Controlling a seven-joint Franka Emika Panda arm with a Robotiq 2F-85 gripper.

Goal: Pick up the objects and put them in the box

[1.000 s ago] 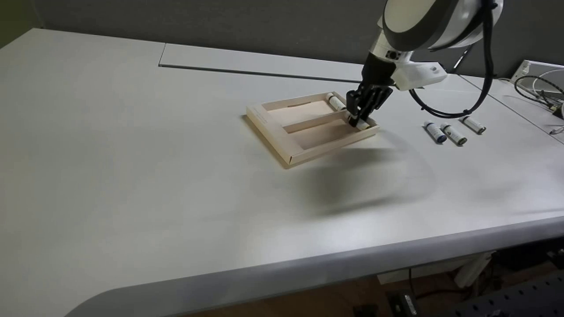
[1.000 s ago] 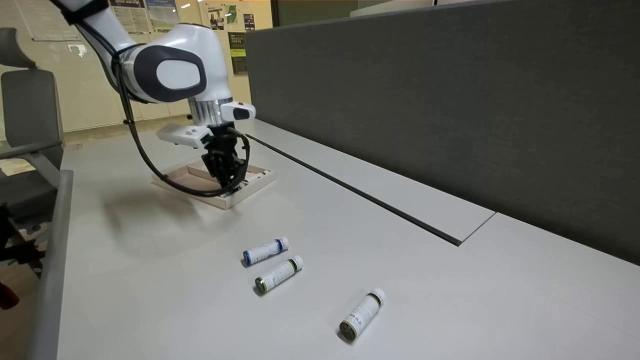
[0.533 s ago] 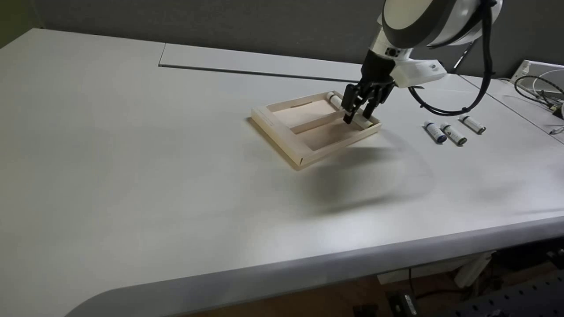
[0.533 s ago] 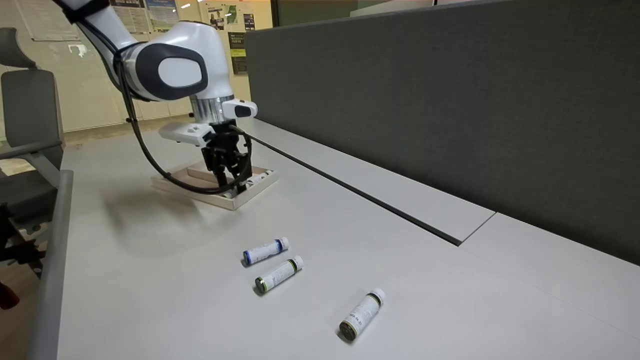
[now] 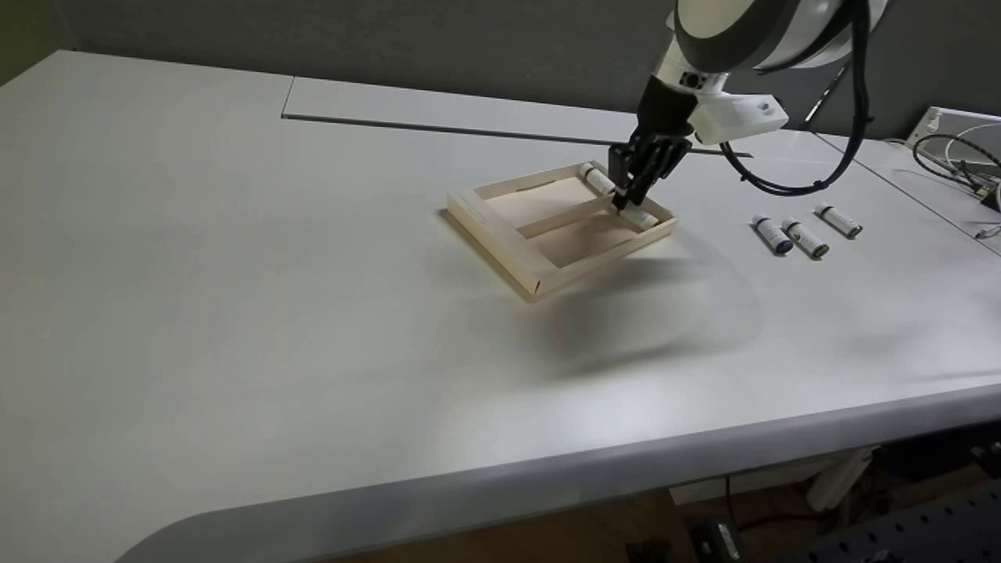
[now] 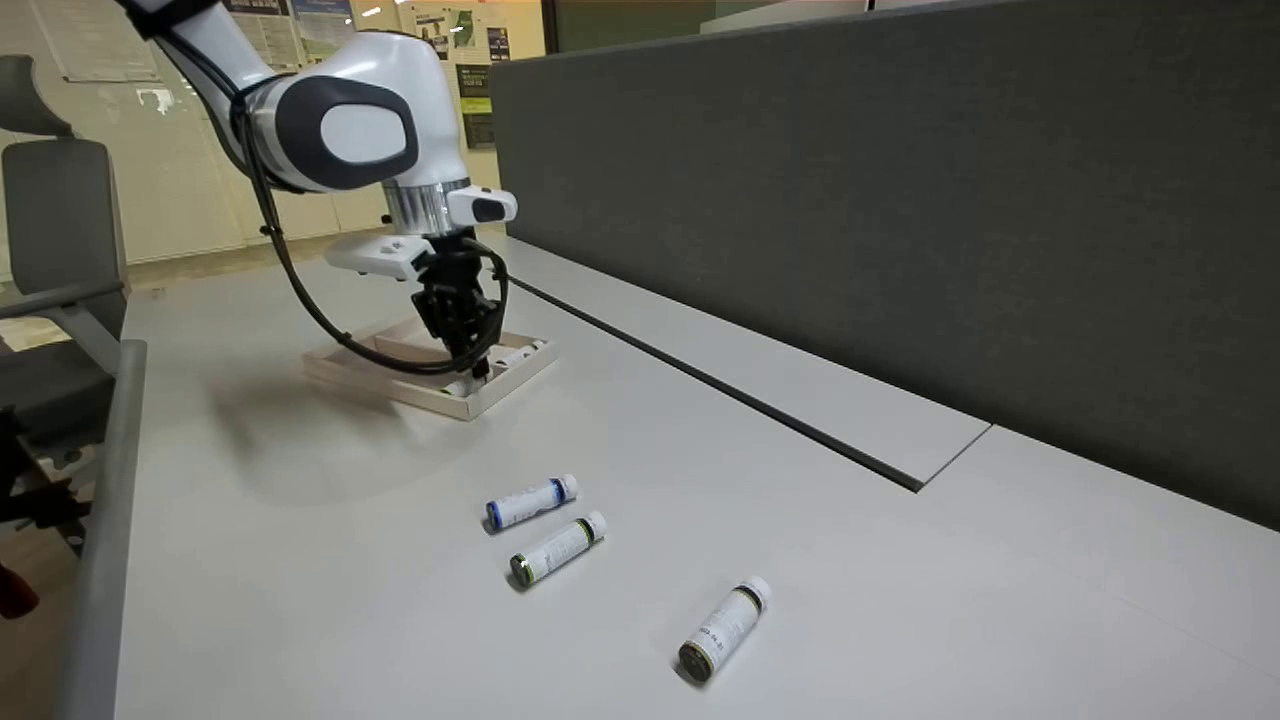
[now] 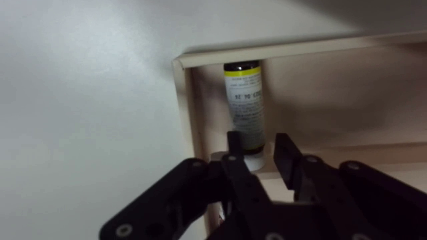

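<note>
The box [image 5: 489, 234] is a shallow beige tray with a divider. It also shows in an exterior view [image 6: 520, 383] and the wrist view [image 7: 283, 51]. One bottle [image 5: 640, 218] lies in its near compartment along the end wall, also in the wrist view [image 7: 246, 103]. Another bottle [image 5: 597, 178] lies in the far compartment. Three bottles lie on the table: blue-ended [image 6: 532, 503], green-ended [image 6: 558, 549] and dark-ended [image 6: 725, 629]. My gripper [image 7: 257, 143] is partly open and empty, over the cap end of the near bottle; its left finger hides part of that bottle.
A grey partition [image 6: 850, 200] stands along the table's back. A black cable [image 6: 300, 300] loops from the arm in front of the box. A grey device with cables [image 5: 954, 133] stands at the table's far right. The table's front edge [image 5: 547, 469] is rounded.
The fingers were close around the near-compartment bottle, then spread wide, and are now narrower again and slightly raised. The box shifted a little to the right early on. The loose bottles have not moved.
</note>
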